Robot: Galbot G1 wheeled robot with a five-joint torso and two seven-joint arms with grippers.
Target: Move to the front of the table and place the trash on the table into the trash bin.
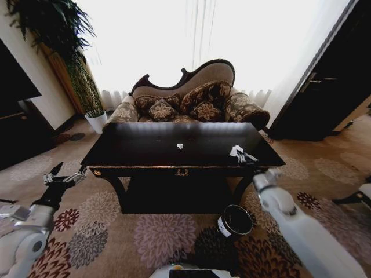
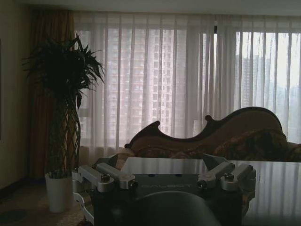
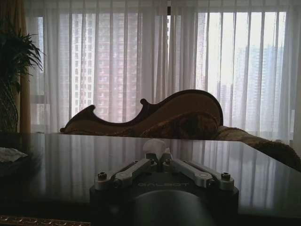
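Dark table (image 1: 145, 147), right claw (image 1: 242, 154) clamping trash (image 3: 155, 146)

Too small to identify in the head view: a white scrap (image 1: 180, 146) near the middle of the bench (image 1: 145, 152). At the right front corner, the right hand (image 1: 246, 157) merges with a white crumpled lump (image 1: 237, 152) — pale against pale, contact unclear. In the right wrist view, fingers (image 3: 160, 157) meeting on a pale blurred lump (image 3: 154, 146). Trash bin (image 1: 235, 220) in full view beside the right arm (image 1: 301, 231), label barely legible. Pale object (image 3: 9, 154) cut by the frame edge — identity uncertain. Bench legs lost in shadow.
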